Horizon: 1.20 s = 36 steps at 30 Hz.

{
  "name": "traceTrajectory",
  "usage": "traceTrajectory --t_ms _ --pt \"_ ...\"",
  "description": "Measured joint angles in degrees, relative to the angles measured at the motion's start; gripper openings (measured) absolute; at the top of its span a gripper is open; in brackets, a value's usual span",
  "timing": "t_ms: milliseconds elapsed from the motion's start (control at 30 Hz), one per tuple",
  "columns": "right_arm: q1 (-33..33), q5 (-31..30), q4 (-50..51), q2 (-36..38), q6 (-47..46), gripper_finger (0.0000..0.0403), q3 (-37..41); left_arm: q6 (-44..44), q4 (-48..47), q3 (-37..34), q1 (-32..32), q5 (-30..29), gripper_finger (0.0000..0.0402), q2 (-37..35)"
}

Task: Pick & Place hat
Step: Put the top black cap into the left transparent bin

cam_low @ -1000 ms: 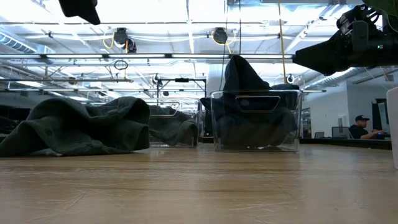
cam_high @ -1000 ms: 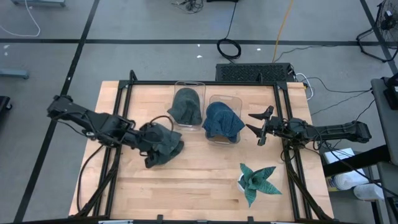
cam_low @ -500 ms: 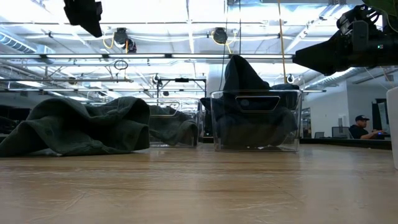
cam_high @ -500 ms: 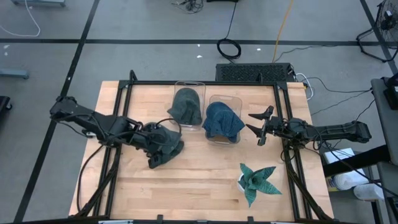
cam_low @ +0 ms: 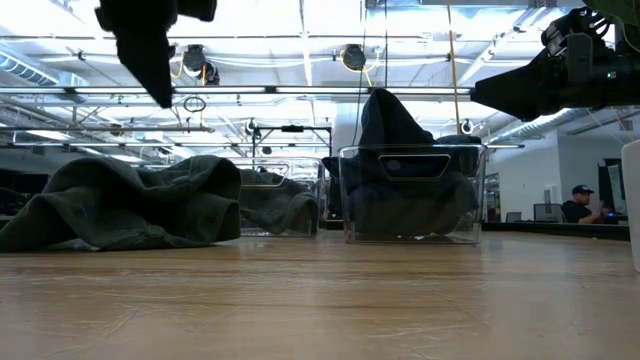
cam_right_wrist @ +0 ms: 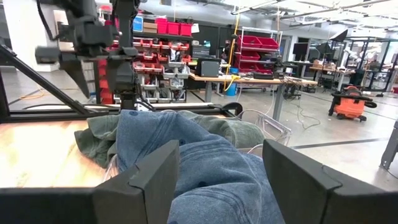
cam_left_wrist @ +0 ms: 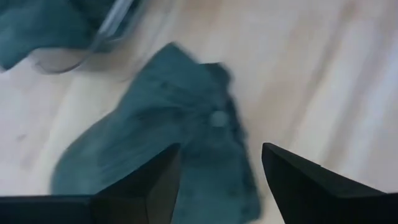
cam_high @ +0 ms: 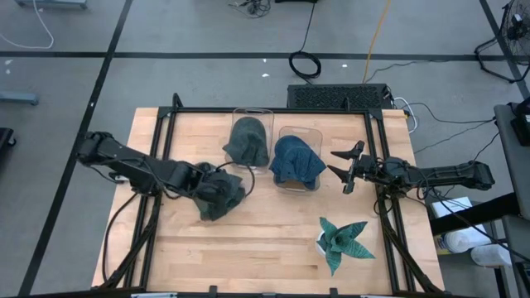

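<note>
A dark green hat (cam_high: pixel 225 200) lies crumpled on the wooden table (cam_high: pixel 248 248), its top button (cam_left_wrist: pixel 217 117) facing up. My left gripper (cam_left_wrist: pixel 221 148) hangs open above it, pointing steeply down, with one finger over each side of the hat and touching nothing. The low view shows this gripper (cam_low: pixel 155 80) well above the hat (cam_low: pixel 120 205). My right gripper (cam_high: pixel 334 163) waits open at the table's right side, level, facing the bins.
Two clear bins stand at the far middle of the table. One (cam_high: pixel 252 116) holds a grey-green hat (cam_high: pixel 248 141), the other (cam_high: pixel 308 184) a blue hat (cam_high: pixel 296 161). A green plant (cam_high: pixel 344 240) stands near the right front. Bare wood lies toward the near edge.
My left gripper has come down toward the dark green hat, moved a little toward the table's right edge, and tipped to point more steeply down. The hat has stayed where it was.
</note>
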<state>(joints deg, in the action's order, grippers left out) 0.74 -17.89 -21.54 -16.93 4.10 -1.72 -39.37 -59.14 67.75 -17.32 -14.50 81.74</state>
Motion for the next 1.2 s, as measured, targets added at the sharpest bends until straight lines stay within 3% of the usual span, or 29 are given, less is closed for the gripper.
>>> traceTrajectory --t_ms 167,600,1200 --pt "0.0 0.0 0.0 0.0 0.0 0.0222 0.0 -4.4 -2.7 0.0 0.0 -3.9 0.0241 4.0" --pt "0.0 0.0 0.0 0.0 0.0 0.0222 0.0 -9.9 -1.0 0.0 0.1 -4.1 0.0279 13.5" --pt "0.0 0.0 0.0 0.0 0.0 0.0222 0.0 -18.2 -0.1 0.0 -0.1 -6.6 0.0246 20.3"
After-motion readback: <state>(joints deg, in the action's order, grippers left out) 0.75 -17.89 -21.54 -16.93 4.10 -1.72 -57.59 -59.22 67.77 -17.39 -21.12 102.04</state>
